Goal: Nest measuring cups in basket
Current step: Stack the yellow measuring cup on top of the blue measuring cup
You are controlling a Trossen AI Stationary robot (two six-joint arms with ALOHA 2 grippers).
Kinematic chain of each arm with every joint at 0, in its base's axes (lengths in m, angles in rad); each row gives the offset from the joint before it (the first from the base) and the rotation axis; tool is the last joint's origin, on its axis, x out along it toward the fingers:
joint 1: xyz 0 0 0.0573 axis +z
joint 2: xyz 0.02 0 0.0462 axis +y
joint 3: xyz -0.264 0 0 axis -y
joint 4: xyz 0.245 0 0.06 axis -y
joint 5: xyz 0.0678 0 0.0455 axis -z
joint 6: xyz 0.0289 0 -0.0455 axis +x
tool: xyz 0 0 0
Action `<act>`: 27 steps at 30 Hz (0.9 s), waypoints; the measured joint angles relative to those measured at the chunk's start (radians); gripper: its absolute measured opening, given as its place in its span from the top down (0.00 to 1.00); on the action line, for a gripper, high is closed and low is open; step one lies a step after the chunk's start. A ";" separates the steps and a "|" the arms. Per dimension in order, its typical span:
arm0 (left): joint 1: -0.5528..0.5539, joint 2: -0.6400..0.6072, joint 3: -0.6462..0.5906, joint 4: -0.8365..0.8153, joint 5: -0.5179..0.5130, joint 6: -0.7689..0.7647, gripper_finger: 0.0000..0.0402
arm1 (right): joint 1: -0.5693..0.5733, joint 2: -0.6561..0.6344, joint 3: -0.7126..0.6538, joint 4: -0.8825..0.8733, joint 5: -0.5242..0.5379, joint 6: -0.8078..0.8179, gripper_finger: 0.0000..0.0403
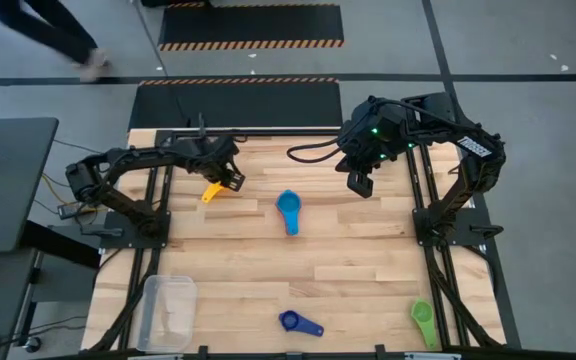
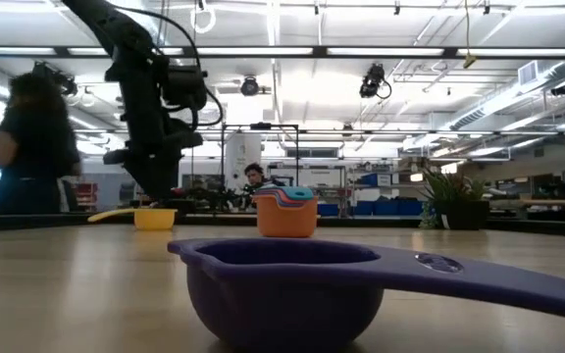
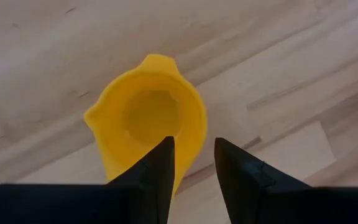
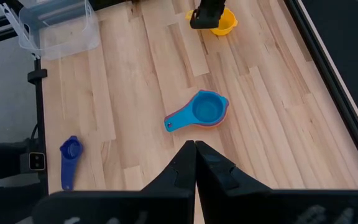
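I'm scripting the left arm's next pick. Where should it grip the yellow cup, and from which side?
Come straight down and pinch the yellow cup by its rim wall: it sits upright, mouth open. The left gripper is open directly above, one finger over the bowl, one outside.

yellow cup bowl partly hidden (behind left tool), passerby blurred

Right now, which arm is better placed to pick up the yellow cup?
Left. Its open claw hangs directly over the yellow cup, while the right claw hovers shut, farther off.
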State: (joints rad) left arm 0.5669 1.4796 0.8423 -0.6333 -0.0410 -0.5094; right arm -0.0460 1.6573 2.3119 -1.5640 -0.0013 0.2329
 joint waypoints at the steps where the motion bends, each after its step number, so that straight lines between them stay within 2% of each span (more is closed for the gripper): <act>1: -0.002 0.000 -0.013 0.017 0.000 0.004 0.70 | 0.000 0.000 0.000 0.000 0.000 0.000 0.97; 10: -0.005 0.001 -0.084 0.119 -0.007 0.032 0.70 | 0.000 0.000 0.000 0.000 0.000 0.000 0.97; 17: -0.020 0.067 -0.101 0.155 -0.003 0.077 0.71 | 0.000 0.000 0.000 0.002 0.000 0.000 0.97; 20: -0.029 0.096 -0.098 0.169 -0.005 0.097 0.78 | 0.000 0.000 0.000 0.006 0.000 -0.001 0.97; 24: -0.036 0.097 -0.095 0.178 -0.002 0.073 0.95 | 0.002 0.000 0.000 0.006 0.001 -0.026 0.97; 27: -0.038 0.093 -0.069 0.147 0.019 0.033 0.97 | 0.006 0.000 0.005 0.004 0.006 -0.056 0.97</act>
State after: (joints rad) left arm 0.5287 1.5728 0.7738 -0.4859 -0.0216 -0.4761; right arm -0.0403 1.6577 2.3169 -1.5604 0.0048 0.1769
